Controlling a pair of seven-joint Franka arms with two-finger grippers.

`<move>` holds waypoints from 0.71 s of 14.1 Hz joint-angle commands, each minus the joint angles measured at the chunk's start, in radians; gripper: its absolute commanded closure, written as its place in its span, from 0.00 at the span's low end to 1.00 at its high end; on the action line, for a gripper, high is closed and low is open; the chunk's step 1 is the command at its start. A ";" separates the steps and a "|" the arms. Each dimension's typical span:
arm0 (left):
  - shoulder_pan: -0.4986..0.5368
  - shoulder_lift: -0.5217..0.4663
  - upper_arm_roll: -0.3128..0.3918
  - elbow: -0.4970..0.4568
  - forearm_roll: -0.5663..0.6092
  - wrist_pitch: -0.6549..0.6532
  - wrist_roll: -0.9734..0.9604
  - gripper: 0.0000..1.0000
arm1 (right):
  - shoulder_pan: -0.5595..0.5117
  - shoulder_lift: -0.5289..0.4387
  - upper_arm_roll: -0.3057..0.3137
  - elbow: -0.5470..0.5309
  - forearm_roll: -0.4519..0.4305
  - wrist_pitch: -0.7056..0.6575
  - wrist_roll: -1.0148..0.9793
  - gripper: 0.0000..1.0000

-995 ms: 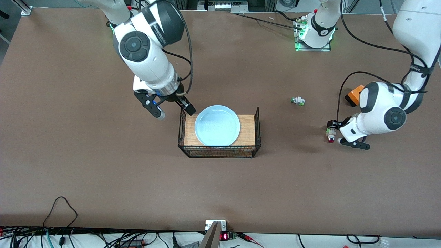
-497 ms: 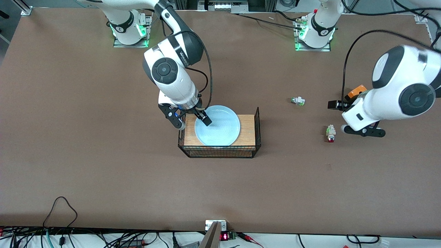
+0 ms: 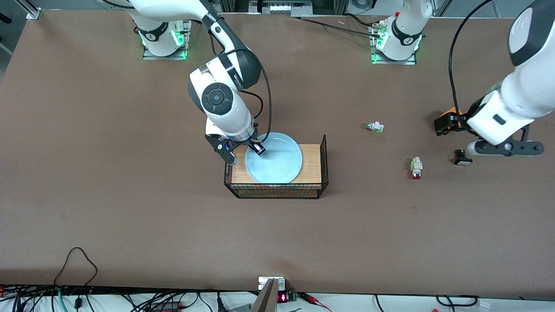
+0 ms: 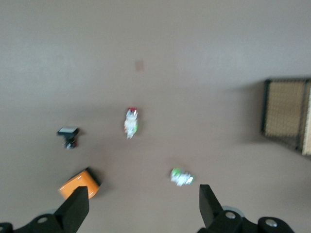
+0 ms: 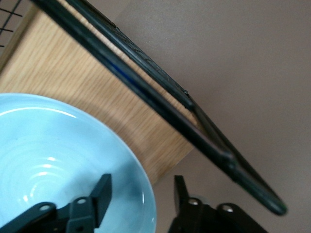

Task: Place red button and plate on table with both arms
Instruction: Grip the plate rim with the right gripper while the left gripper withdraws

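The light blue plate (image 3: pixel 277 160) lies on the wood top of the wire basket (image 3: pixel 277 191). My right gripper (image 3: pixel 244 153) is open and straddles the plate's rim at the right arm's end, one finger over the plate and one outside it; the right wrist view shows the rim (image 5: pixel 48 145) between the fingers of the gripper (image 5: pixel 141 199). The red button (image 3: pixel 416 168) lies alone on the brown table (image 3: pixel 130 195). My left gripper (image 3: pixel 456 138) is open and empty, up in the air toward the left arm's end. The left wrist view shows the button (image 4: pixel 131 121) far below my gripper (image 4: pixel 143 209).
A green-tipped button (image 3: pixel 375 127) lies farther from the front camera than the red one. A black button with a white cap (image 3: pixel 462 157) and an orange block (image 3: pixel 451 113) lie under the left gripper. The basket has raised wire ends (image 5: pixel 160 102).
My right gripper moved from beside the basket onto the plate's rim. My left gripper opened wider, rose and drew back toward its end of the table.
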 commanded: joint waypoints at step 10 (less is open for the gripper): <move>-0.204 -0.220 0.223 -0.286 0.024 0.066 0.052 0.00 | 0.018 -0.088 -0.008 0.017 0.052 -0.126 -0.043 1.00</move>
